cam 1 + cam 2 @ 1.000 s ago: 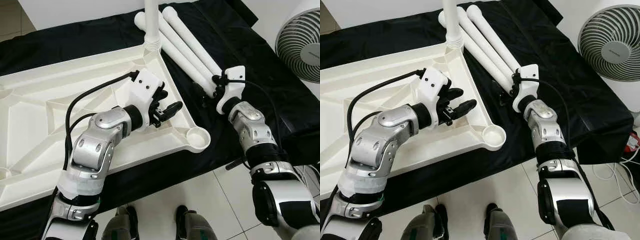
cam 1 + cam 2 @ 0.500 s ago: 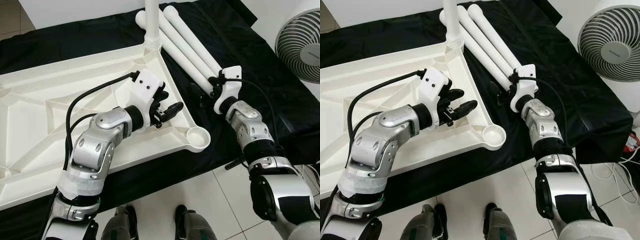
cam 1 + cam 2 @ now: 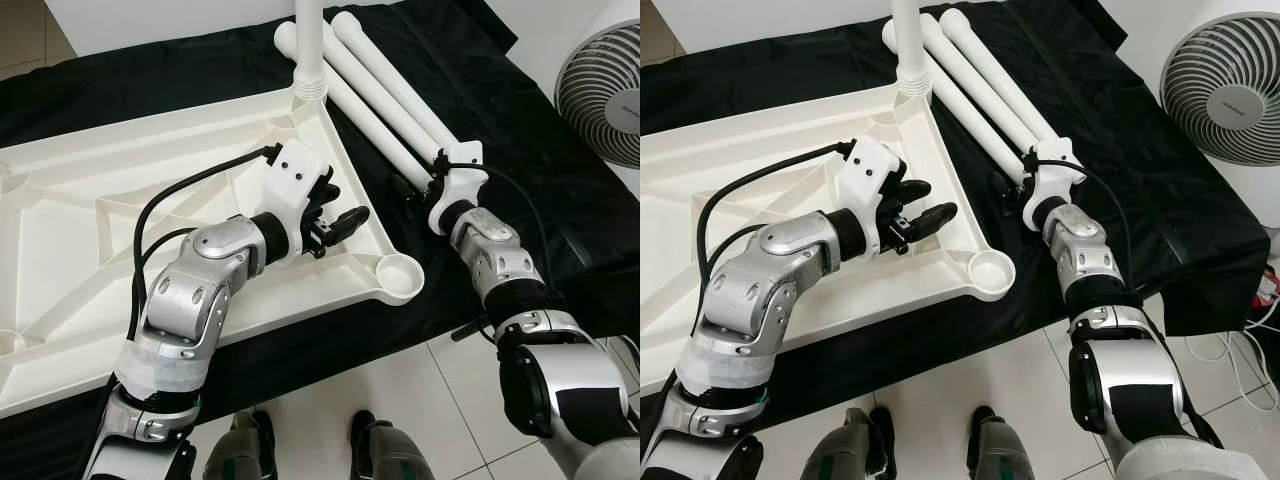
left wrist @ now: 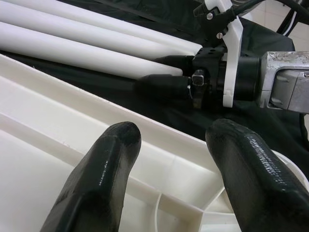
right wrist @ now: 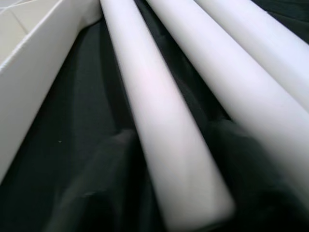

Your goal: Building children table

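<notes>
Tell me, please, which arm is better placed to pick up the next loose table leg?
The right. The right gripper is already at the end of the nearest loose leg on the black cloth, its fingers straddling it. The left gripper hovers open over the upturned tabletop, farther from the legs.

Both arms: brushed silver segmented shells with black joint rings. White perforated wrist brackets carry the cameras. Left end effector point(image 3: 335, 222): two long, rounded, matte black fingers point(image 4: 99, 179). Right end effector point(image 4: 166, 75): same black fingers, on a black hub with small screws. A black cable loops along each forearm. Dark grey feet with glossy tops.
</notes>
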Tool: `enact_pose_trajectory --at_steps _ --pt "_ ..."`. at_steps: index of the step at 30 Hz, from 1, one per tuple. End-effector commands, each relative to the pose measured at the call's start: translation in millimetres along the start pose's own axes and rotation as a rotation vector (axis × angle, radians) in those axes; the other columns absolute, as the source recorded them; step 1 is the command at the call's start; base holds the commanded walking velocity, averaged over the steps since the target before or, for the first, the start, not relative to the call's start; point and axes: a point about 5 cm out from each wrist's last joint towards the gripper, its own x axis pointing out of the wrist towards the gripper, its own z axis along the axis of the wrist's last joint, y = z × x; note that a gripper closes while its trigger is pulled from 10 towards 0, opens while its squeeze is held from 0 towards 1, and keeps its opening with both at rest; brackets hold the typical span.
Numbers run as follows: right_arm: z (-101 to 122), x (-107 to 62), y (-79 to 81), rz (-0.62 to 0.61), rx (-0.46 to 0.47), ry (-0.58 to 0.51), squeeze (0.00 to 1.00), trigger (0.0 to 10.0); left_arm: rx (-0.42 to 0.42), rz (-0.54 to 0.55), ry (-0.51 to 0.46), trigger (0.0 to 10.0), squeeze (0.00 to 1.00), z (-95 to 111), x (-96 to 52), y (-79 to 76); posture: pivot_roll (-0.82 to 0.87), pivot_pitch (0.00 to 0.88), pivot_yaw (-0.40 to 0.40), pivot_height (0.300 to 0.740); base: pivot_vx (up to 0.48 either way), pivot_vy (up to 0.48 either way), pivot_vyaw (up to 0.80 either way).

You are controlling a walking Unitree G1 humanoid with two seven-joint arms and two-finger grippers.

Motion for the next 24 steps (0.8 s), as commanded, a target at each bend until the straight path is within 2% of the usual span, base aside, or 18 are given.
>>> enact_pose_trajectory --at_steps 1,8,12,16,17,18,19,24 --pt "-14.4 -2.5 0.8 0.000 0.007 0.058 0.00 0.0 0.002 0.034 0.002 10.0 0.00 -0.9 -1.7 -1.4 -0.03 0.255 0.033 0.740 0.000 0.000 0.00" --pt "-16.2 -4.4 1.8 0.003 0.017 0.047 0.00 0.0 0.000 0.031 0.002 10.0 0.00 -1.3 -1.2 -2.3 -0.04 0.248 0.032 0.740 0.000 0.000 0.00" --pt "-11.3 -9.6 4.9 0.036 0.026 -0.058 0.00 0.0 0.004 0.027 -0.001 10.0 0.00 -0.6 -0.4 -2.1 -0.05 0.237 0.032 0.740 0.000 0.000 0.00" --pt "-12.9 -14.6 6.7 0.038 0.030 -0.100 0.00 0.0 0.004 0.021 -0.007 10.0 0.00 0.4 0.8 -2.6 -0.05 0.231 0.035 0.740 0.000 0.000 0.00" --pt "-11.5 -16.2 7.2 0.033 0.027 -0.127 0.00 4.7 0.003 0.019 -0.009 10.0 0.00 0.6 1.2 -2.7 -0.05 0.231 0.035 0.740 0.000 0.000 0.00" --pt "-10.3 -17.0 7.5 0.029 0.025 -0.144 0.00 4.7 0.002 0.019 -0.009 10.0 0.00 0.6 1.4 -2.7 -0.05 0.231 0.035 0.740 0.000 0.000 0.00" --pt "-8.2 -18.3 7.0 0.010 0.017 -0.172 0.00 10.0 0.002 0.018 -0.009 10.0 0.00 0.5 1.8 -2.7 -0.05 0.231 0.035 0.740 0.000 0.000 0.00" --pt "-3.7 -22.3 6.2 -0.020 0.033 -0.233 0.00 10.0 0.001 0.017 -0.010 10.0 0.00 0.1 2.3 -2.6 -0.06 0.229 0.039 0.740 0.000 0.000 0.00"
